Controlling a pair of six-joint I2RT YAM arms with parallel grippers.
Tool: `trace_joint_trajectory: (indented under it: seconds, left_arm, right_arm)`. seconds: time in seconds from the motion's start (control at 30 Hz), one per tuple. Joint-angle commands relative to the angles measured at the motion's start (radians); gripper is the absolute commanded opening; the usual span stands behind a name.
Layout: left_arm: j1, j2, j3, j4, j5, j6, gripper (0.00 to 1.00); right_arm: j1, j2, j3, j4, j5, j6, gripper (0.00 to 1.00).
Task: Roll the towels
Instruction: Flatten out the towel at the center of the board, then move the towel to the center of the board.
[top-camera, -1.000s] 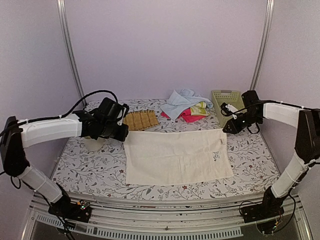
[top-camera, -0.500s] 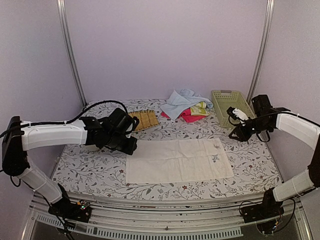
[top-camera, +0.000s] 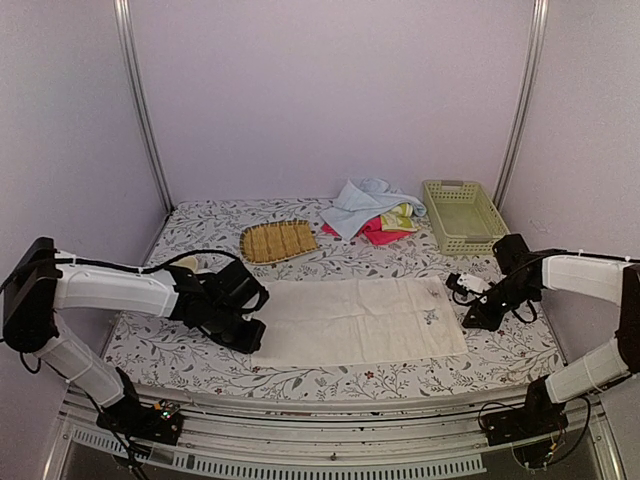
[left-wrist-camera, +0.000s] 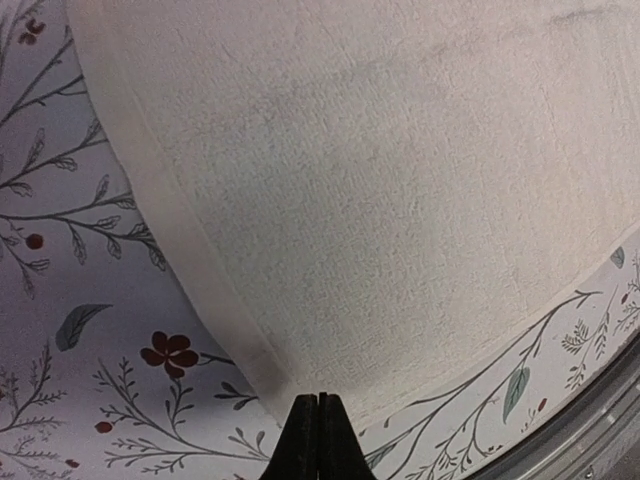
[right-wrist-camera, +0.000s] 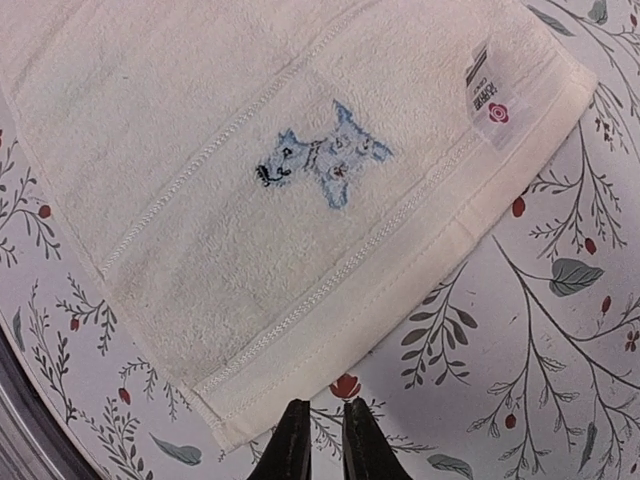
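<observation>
Towel, cream-white (top-camera: 355, 320): your left gripper (left-wrist-camera: 318, 440), fingers pressed together, sat at its near left corner. Your right gripper (right-wrist-camera: 325, 440), fingers narrowly apart and empty, sat just off the near right corner, beside a blue dog print (right-wrist-camera: 320, 160) and a sewn tag (right-wrist-camera: 487, 100) with a red flower, lettering unreadable. It lay flat on the floral table (top-camera: 200, 225).

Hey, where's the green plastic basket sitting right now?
In the top view, the green basket sits at the far right corner of the table, just right of the heap of coloured towels.
</observation>
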Motion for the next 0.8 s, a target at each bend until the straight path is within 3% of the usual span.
trace_joint_trajectory:
  seconds: [0.0,0.17,0.77]
  left_arm:
    - [-0.020,0.061,-0.017,0.041,0.037,-0.024,0.00]
    - [-0.064,0.129,-0.006,-0.066,-0.028,-0.072,0.00]
    - [-0.198,-0.012,-0.108,-0.181,-0.030,-0.243,0.00]
  right_arm:
    - [0.015,0.067,-0.036,0.082,0.058,-0.023,0.15]
    - [0.040,0.119,-0.071,0.101,0.100,-0.007,0.12]
    - [0.052,-0.070,-0.100,-0.057,0.151,-0.077,0.11]
